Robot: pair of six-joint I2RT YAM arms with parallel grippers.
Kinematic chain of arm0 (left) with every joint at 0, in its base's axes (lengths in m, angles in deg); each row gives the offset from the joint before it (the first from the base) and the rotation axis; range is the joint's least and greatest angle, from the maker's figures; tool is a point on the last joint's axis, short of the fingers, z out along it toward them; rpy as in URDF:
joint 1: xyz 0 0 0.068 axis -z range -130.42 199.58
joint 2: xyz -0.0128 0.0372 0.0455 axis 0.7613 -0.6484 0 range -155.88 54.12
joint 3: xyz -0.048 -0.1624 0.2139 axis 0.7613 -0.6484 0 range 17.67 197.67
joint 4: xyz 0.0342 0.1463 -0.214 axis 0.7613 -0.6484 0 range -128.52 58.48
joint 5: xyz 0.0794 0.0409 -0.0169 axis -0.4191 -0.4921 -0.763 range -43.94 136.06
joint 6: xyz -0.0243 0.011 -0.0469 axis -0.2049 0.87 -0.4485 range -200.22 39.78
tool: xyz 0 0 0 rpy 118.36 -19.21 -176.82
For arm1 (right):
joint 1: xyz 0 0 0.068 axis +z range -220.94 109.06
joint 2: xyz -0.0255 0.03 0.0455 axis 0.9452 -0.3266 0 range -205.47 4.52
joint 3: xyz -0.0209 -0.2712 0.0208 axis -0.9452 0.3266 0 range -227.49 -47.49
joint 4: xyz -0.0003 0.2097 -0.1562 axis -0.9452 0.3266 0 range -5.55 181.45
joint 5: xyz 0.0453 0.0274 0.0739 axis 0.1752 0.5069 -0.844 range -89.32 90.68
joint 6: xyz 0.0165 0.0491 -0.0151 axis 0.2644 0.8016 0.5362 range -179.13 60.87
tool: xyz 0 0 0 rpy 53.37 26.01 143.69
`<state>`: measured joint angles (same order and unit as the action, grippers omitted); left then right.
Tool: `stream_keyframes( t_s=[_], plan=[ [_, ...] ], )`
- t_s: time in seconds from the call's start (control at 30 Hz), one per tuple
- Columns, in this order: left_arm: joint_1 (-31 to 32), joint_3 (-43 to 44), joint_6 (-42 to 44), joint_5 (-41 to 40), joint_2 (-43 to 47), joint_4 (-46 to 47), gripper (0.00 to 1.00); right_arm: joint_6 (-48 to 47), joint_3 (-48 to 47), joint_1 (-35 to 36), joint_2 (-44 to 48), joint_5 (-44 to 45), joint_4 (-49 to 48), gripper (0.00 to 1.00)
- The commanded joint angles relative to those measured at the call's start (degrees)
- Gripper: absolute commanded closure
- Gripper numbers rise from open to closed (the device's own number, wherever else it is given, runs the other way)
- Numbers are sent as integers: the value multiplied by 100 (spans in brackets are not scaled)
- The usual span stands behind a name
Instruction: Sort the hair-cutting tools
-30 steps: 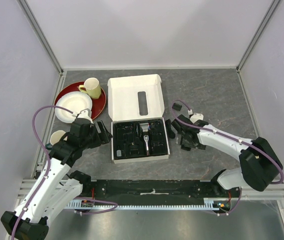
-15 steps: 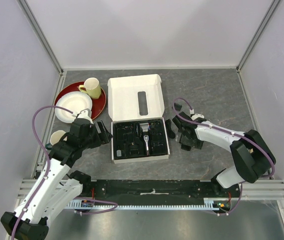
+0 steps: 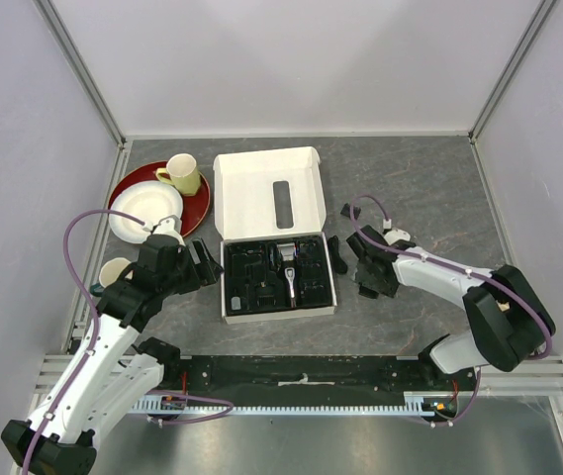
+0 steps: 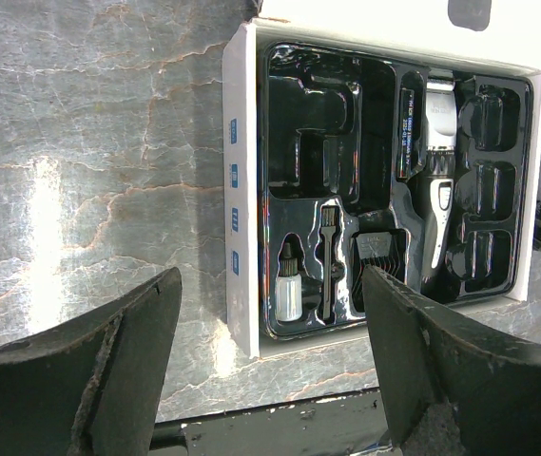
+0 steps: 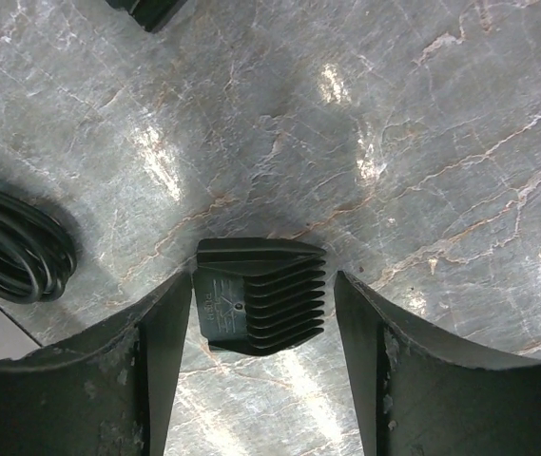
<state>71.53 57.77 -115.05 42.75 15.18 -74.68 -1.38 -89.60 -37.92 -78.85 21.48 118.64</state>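
Right gripper [image 5: 259,302] straddles the comb attachment [image 5: 262,294], lower centre, jaws apart — sitting off-centre, a squeeze may twist it loose.

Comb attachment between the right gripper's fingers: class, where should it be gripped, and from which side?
Probably from straight above, since the comb lies flat on the table. Close the right gripper across its solid back edge and its tooth tips; the fingers straddle those two ends.
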Motion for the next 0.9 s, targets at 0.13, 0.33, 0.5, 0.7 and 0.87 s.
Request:
stream_keyframes(
  t_s=[0.13, 0.33, 0.5, 0.7, 0.87],
  plan=[
    [11, -2, 213, 15, 44, 194, 16, 78, 642, -111, -127, -164, -361, 44],
    [11, -2, 205, 15, 62, 194, 16, -115, 362, -111, 286, -6, -116, 60],
    [11, -2, 213, 24, 53, 202, 16, -352, -121, -94, 655, 161, 376, 62],
    [19, -2, 205, 32, 53, 211, 16, -844, -912, -32, 1094, -303, 614, 62],
    [10, -2, 196, 41, 44, 211, 16, -933, -1159, 56, 1069, -217, 825, 61]
  ],
)
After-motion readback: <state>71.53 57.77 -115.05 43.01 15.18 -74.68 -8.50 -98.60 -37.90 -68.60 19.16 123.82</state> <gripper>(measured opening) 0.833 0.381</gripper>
